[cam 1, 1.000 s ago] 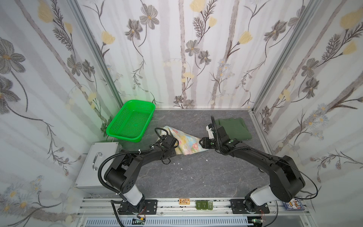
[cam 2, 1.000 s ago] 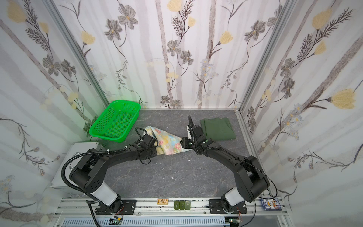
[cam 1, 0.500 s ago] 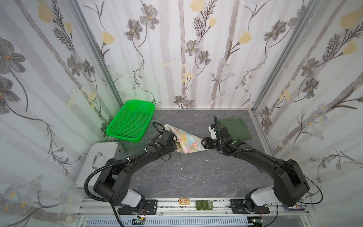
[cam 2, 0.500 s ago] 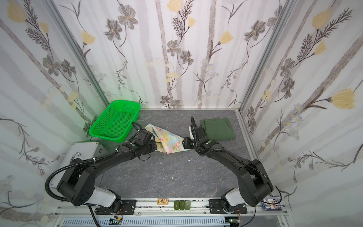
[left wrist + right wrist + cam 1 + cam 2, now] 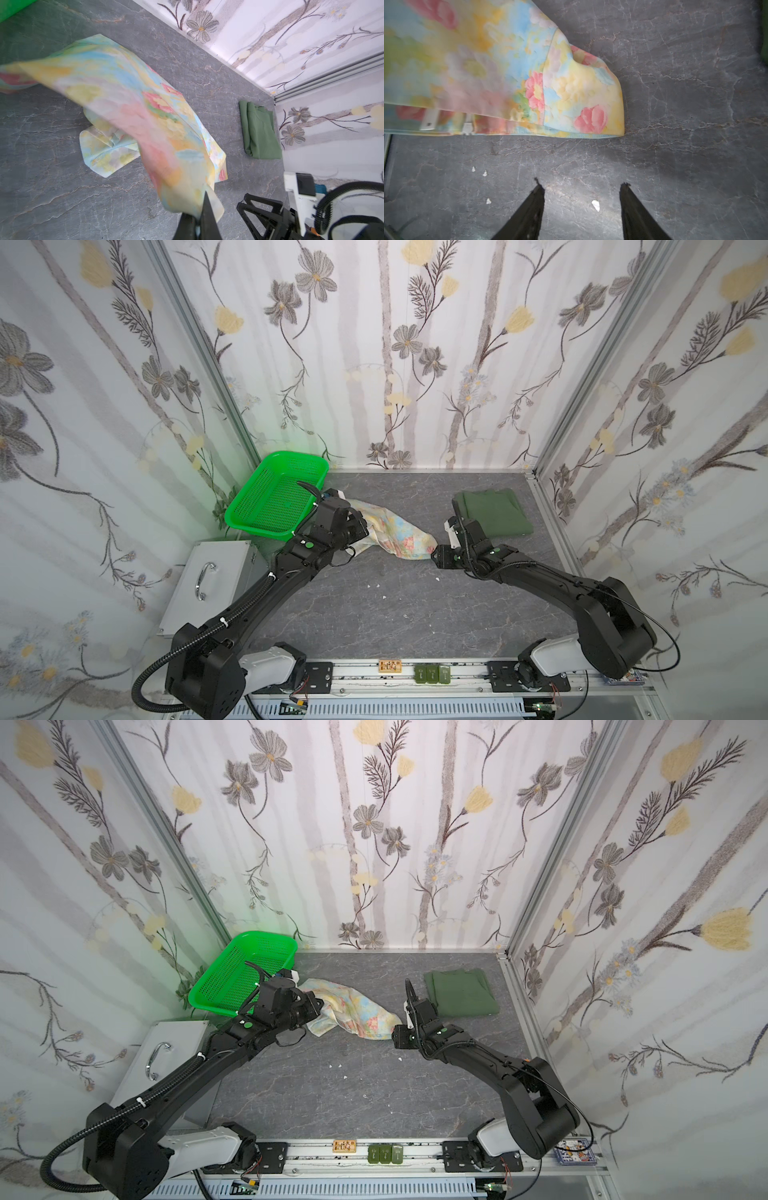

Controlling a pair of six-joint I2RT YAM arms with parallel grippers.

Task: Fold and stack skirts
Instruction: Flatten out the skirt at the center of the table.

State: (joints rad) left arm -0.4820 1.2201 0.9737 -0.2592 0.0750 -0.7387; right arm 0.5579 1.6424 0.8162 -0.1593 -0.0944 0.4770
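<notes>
Nearest: grey marbled tabletop (image 5: pixel 374 614), hard and matte, with a few white flecks (image 5: pixel 595 204) on it.

Right gripper (image 5: pixel 581 187): jaws apart, holding nothing. It hovers low over the tabletop, just short of the free corner of the floral skirt (image 5: pixel 488 62). That corner rests on the surface.

Floral skirt: thin woven cloth, pastel yellow-blue with pink flowers. A stitched hem runs along the edge and small white labels show inside. In both top views it spans diagonally between the two grippers (image 5: pixel 399 533). One end is raised; the other end and a folded flap lie on the table.

Handling, judged: light and limp, no stiffness — it sags and bunches and will not keep a crease unaided. It probably slides easily on the smooth top. The best hold looks like the hemmed corner by the right gripper, where the cloth is doubled, pinched deep enough not to slip.

Left gripper (image 5: pixel 202 212): fingers together, clamped on a bunched edge of the floral skirt, holding that end off the table.

Farther: olive-green skirt (image 5: pixel 492 512), folded to a flat rectangle of thicker-looking matte fabric. It lies near the back right wall, well apart from the floral one — likely the base of the stack.

Far left: bright green perforated plastic basket (image 5: pixel 270 497), rigid, against the wall.
</notes>
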